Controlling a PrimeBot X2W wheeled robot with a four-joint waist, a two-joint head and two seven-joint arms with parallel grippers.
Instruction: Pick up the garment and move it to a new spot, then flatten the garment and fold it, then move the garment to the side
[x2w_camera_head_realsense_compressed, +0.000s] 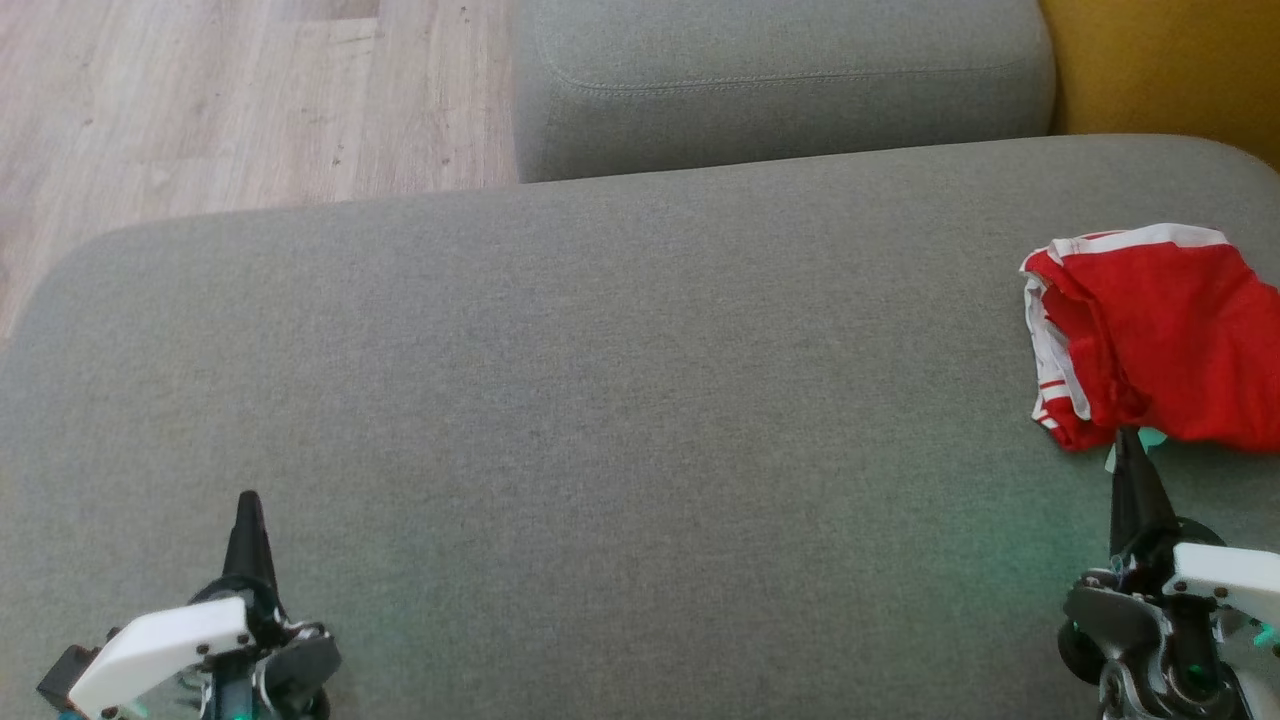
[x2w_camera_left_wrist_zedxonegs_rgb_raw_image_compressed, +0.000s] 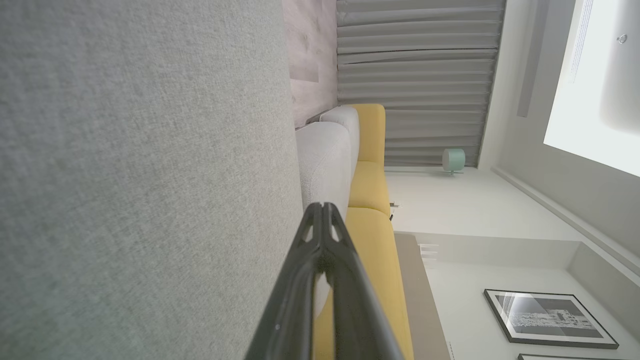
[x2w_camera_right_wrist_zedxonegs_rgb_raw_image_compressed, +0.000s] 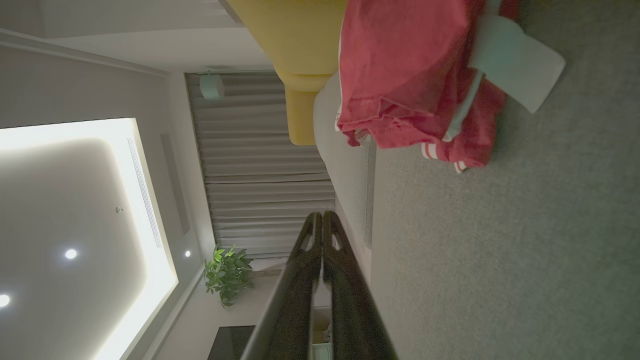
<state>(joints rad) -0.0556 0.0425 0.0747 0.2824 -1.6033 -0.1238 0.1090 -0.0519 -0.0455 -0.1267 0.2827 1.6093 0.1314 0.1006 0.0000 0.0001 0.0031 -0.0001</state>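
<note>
Garment (x2w_camera_head_realsense_compressed: 1160, 340): one, red with white striped trim, lying crumpled at the right edge of the frame on the largest item, one wide grey seat cushion (x2w_camera_head_realsense_compressed: 600, 420). One smaller grey cushion (x2w_camera_head_realsense_compressed: 780, 80) sits at upper centre and one yellow cushion (x2w_camera_head_realsense_compressed: 1160, 60) at upper right. Two grippers:
- Left gripper (x2w_camera_head_realsense_compressed: 248, 498), lower left, fingers pressed together, holding nothing.
- Right gripper (x2w_camera_head_realsense_compressed: 1127, 436), lower right, likewise closed and empty, its tip near the garment's lower edge.

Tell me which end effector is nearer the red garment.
Right. The right end effector sits close beside the garment; the left end effector is far across the cushion.
</note>
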